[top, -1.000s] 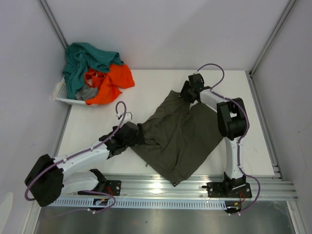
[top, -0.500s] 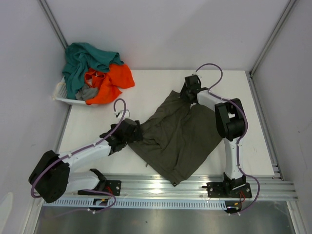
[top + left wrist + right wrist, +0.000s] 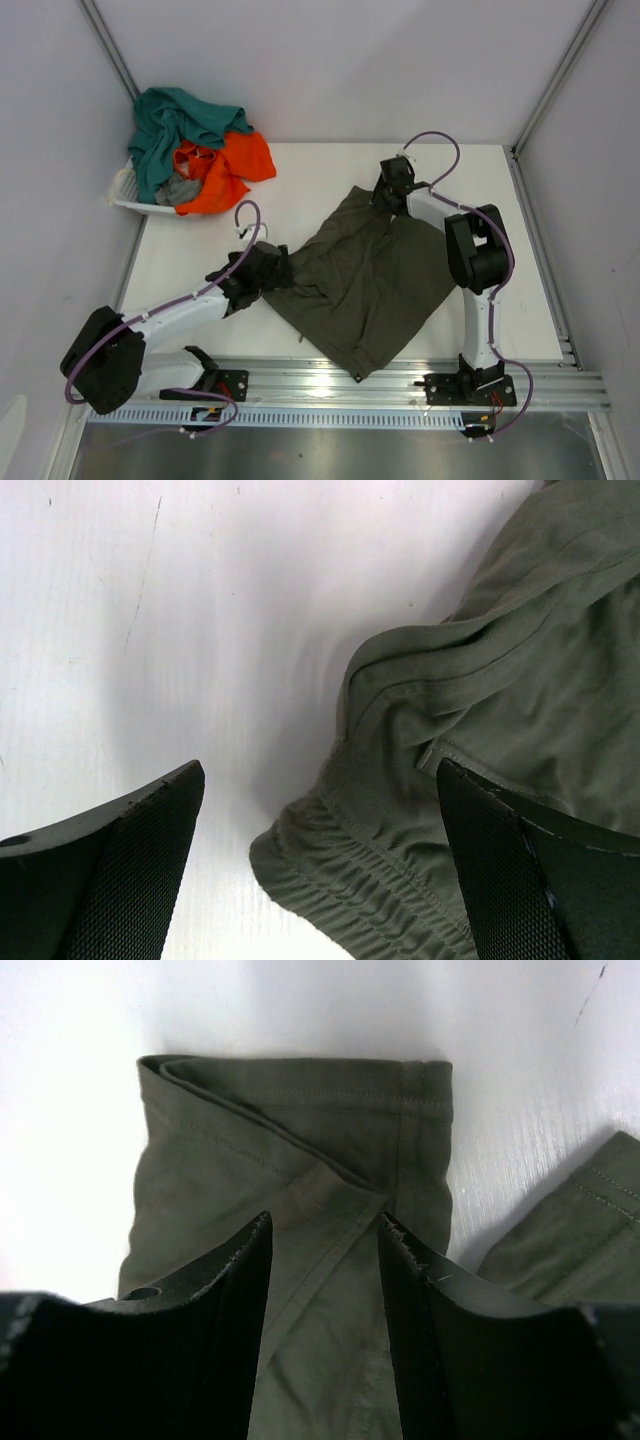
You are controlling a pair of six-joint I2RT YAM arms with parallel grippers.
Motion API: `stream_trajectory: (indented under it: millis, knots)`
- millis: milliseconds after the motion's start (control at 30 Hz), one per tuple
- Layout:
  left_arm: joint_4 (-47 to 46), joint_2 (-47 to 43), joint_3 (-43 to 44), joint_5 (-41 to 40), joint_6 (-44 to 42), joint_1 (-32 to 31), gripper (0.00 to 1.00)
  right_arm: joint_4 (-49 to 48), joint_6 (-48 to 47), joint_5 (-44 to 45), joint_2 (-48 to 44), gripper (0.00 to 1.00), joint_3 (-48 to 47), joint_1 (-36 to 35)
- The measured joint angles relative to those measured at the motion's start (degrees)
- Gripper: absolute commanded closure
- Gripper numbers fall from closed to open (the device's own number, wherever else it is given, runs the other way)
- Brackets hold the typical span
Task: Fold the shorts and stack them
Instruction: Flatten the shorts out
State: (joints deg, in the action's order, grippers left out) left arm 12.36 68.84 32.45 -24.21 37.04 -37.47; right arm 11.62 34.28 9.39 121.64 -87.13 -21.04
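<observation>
The dark olive-green shorts [image 3: 370, 275] lie spread flat and diagonal on the white table. My left gripper [image 3: 283, 268] is at their left corner. In the left wrist view it [image 3: 320, 767] is wide open, with the gathered waistband corner [image 3: 340, 880] lying between the fingers. My right gripper [image 3: 386, 196] is at the far corner. In the right wrist view it [image 3: 324, 1218] is open over a leg hem [image 3: 300, 1100], a finger on each side of a seam. Teal [image 3: 170, 125], orange [image 3: 235, 160] and grey [image 3: 178, 190] shorts are piled in the basket.
The white plastic basket [image 3: 125, 198] stands at the table's far left corner, its pile spilling over the rim. A metal rail [image 3: 330, 385] runs along the near edge. Frame posts and grey walls close in both sides.
My left gripper has shifted a little farther, onto the waistband corner. My right gripper has shifted slightly left at the far hem. The shorts lie almost as before.
</observation>
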Motion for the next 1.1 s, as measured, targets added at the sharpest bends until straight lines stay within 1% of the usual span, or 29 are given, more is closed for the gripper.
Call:
stream_trajectory:
  millis: [100,200,367,700,733,767,800,833,867,900,1100]
  knots:
    - [-0.42,0.26,0.04,0.11,-0.04,0.00,0.01,0.00,-0.28,0.02,-0.37,0.52,0.00,-0.04]
    - [-0.72,0.59,0.04,0.44,-0.07,0.02,0.01,0.20,-0.37,-0.02,-0.37,0.55,0.00,-0.13]
    - [-0.74,0.83,0.04,0.44,-0.17,0.02,0.01,0.26,-0.26,-0.24,-0.13,0.55,-0.44,-0.26]
    - [-1.22,0.90,0.04,0.66,-0.66,0.02,0.01,0.13,0.02,-0.63,2.45,0.59,-1.97,-0.46]
    - [-1.29,0.90,0.04,0.66,-0.68,0.02,0.01,0.13,0.02,-0.68,2.71,0.61,-2.49,-0.52]
    - [-1.38,0.90,0.04,0.66,-0.68,0.02,0.01,0.13,0.00,-0.72,2.95,0.66,-2.86,-0.61]
    - [-1.46,0.90,0.04,0.68,-0.70,0.02,0.01,0.15,0.04,-0.81,3.23,0.77,-3.26,-0.66]
    - [-1.57,0.90,0.04,0.70,-0.74,0.02,0.01,0.09,-0.13,-0.85,3.50,0.85,-3.56,-0.72]
    - [-1.62,0.90,0.04,0.70,-0.98,0.02,0.01,0.07,-0.04,-0.98,3.72,0.97,-3.72,-0.76]
    - [-1.64,0.90,0.04,0.74,-1.07,0.02,0.01,0.11,0.00,-1.16,3.85,1.00,-3.74,-0.76]
    - [-1.99,0.90,0.04,0.92,-1.14,0.02,0.01,0.70,1.01,-2.49,4.07,1.00,-5.75,-0.96]
